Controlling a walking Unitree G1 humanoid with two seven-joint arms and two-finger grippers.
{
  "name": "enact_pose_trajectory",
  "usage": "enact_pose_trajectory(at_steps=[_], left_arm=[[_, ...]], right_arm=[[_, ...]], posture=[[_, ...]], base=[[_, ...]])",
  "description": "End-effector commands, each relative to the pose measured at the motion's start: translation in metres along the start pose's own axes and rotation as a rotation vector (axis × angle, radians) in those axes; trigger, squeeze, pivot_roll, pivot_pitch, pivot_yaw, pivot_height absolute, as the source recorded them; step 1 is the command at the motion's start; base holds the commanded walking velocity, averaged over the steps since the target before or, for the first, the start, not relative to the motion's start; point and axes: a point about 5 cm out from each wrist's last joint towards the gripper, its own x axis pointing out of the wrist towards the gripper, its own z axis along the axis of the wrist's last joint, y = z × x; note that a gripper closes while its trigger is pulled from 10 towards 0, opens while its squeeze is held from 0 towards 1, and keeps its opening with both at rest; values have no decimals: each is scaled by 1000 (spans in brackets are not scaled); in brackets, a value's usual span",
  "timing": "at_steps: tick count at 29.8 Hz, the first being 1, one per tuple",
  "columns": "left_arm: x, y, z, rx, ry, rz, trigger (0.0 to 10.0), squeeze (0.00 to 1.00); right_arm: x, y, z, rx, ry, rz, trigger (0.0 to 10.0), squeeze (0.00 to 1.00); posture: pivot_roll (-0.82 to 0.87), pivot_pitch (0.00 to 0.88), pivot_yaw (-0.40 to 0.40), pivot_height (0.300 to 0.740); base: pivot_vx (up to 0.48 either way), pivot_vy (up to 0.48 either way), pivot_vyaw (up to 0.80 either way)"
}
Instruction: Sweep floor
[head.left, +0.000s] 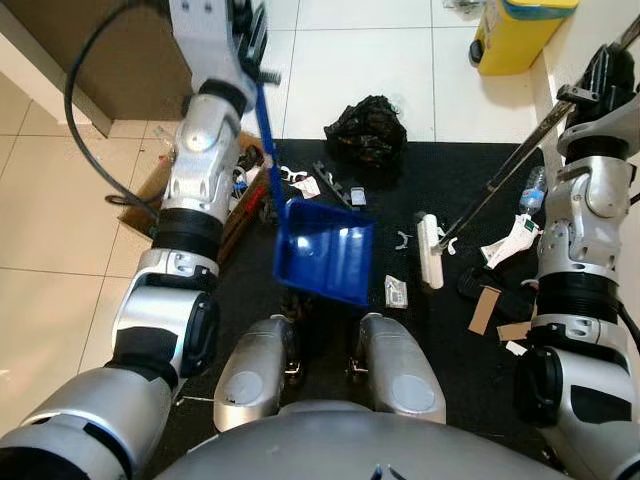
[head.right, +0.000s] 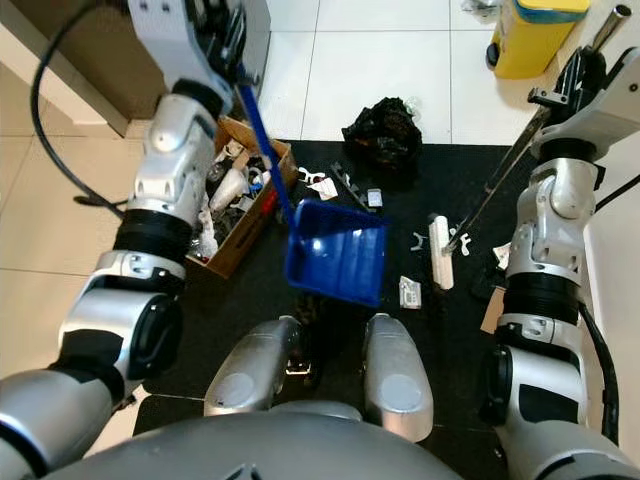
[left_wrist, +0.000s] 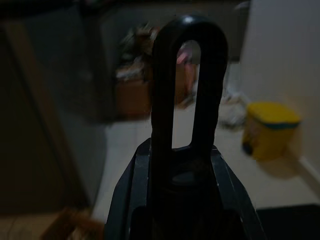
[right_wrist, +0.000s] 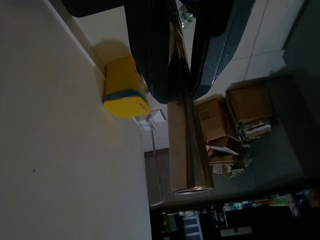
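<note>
Jaws of the left gripper are closed around the blue handle of the dustpan; jaws of the right gripper are closed around the metal broom pole.

Head views: left arm raised at far left, dustpan hanging from it above the black mat, scoop just ahead of the robot's knees. Right arm raised at far right; pole slants down and leftward to the white broom head, which rests on the mat right of the dustpan. Litter on the mat: crumpled black bag at the far edge, a plastic bottle at right, white wrappers, cardboard scraps, small dark pieces. Open cardboard box full of rubbish sits at the mat's left edge, beside the left arm. Beyond the mat, white floor tiles; beige tiles to the left. Yellow bin stands far right, against the white wall.

Left wrist view: dim. The dustpan handle's black hanging loop stands up from between the fingers. Blurred behind: yellow bin, pale floor, brown boxes, dark cabinet side.

Right wrist view: dim. Shiny pole runs out from between the dark fingers. Pale wall on one side; yellow bin against it; cardboard boxes farther off.
</note>
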Motion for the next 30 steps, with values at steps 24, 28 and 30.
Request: enact_pose_trajectory(at_steps=[24, 28, 30], left_arm=[[-15, 19, -27, 332, -8, 14, 10000, 0], [-10, 8, -28, 399, -10, -43, 10000, 0], [-8, 6, -30, 407, 3, -52, 10000, 0]], right_arm=[[-10, 32, -12, 0, 6, 145, 10000, 0], [-10, 37, -11, 1, 1, 160, 10000, 0], [-10, 38, -10, 5, -3, 162, 10000, 0]], posture=[[-3, 122, 97, 740], [-8, 135, 103, 740], [-19, 147, 111, 740]], base=[[0, 0, 0], [0, 0, 0], [0, 0, 0]])
